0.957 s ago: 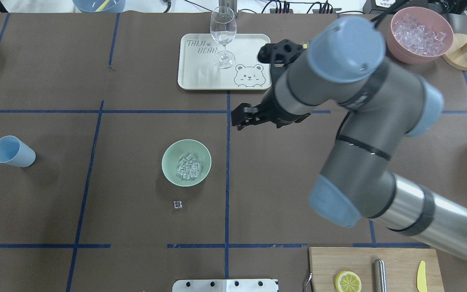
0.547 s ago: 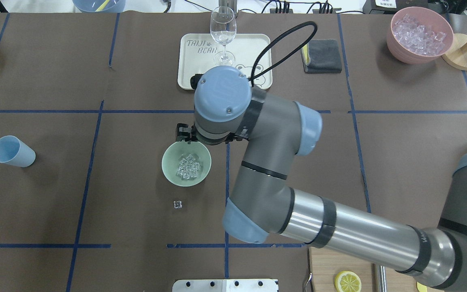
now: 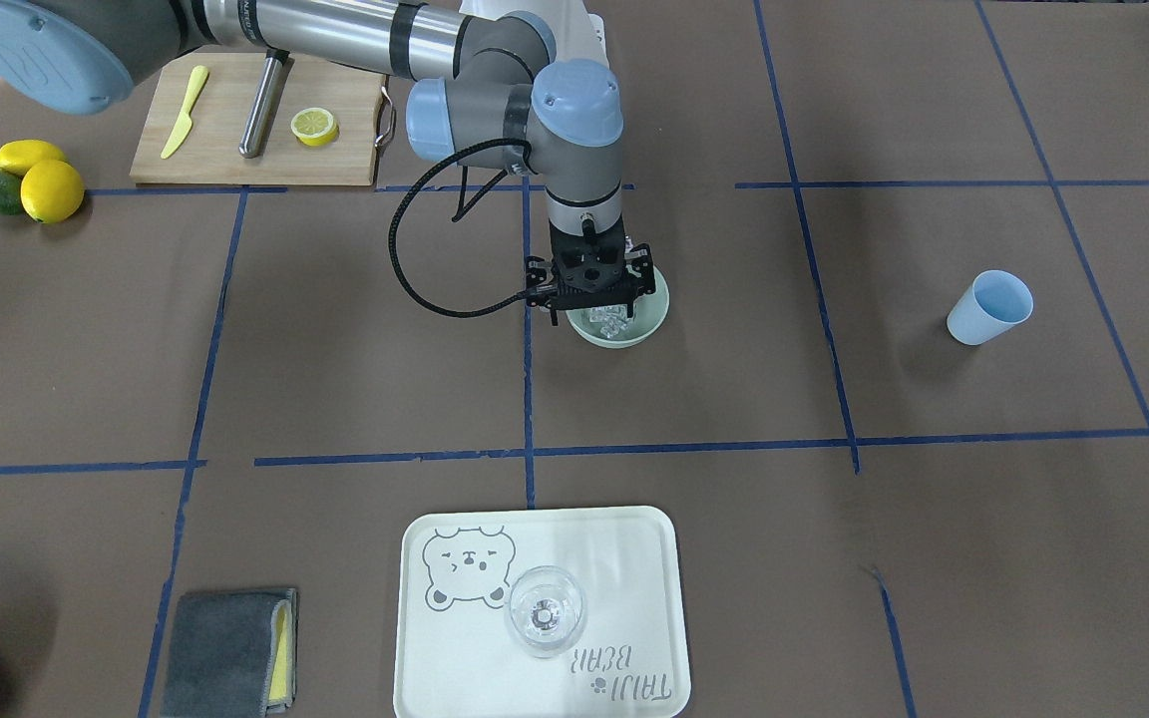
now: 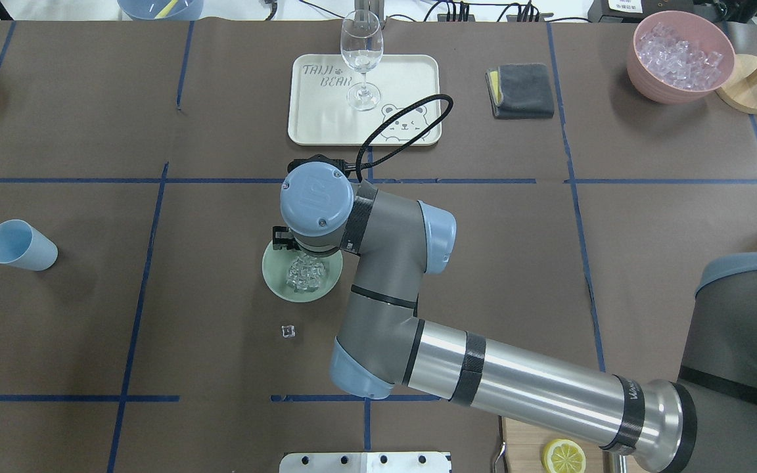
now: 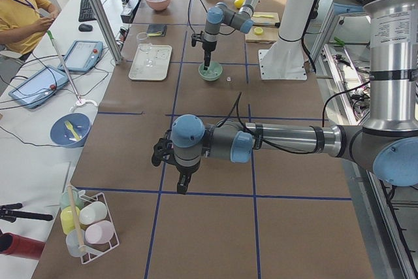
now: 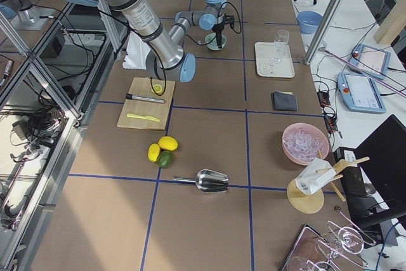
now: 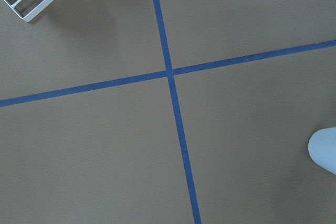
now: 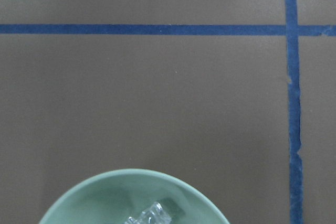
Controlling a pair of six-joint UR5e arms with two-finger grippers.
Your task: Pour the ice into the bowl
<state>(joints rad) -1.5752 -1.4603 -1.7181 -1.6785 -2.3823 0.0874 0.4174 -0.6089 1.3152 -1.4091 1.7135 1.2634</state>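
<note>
The right gripper [image 3: 592,304], jaws seemingly apart, had swung in from beside the white tray to hang over the mid-desk bowl [image 4: 272,270]; ice [image 4: 305,274] lay inside, one cube [image 4: 288,332] outside, so pouring looked done; left gripper [image 5: 182,186] unreadable

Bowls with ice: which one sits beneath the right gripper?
The pale mint-green bowl, mid-table under the right gripper; the pink bowl stands far off at a corner.

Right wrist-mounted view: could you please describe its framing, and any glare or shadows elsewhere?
Right wrist-mounted: evenly lit, the round pale mint-green bowl cropped by the bottom edge. Overhead exterior: bright highlights on the right arm's silver forearm tube; soft shadow beside the bowl.
</note>
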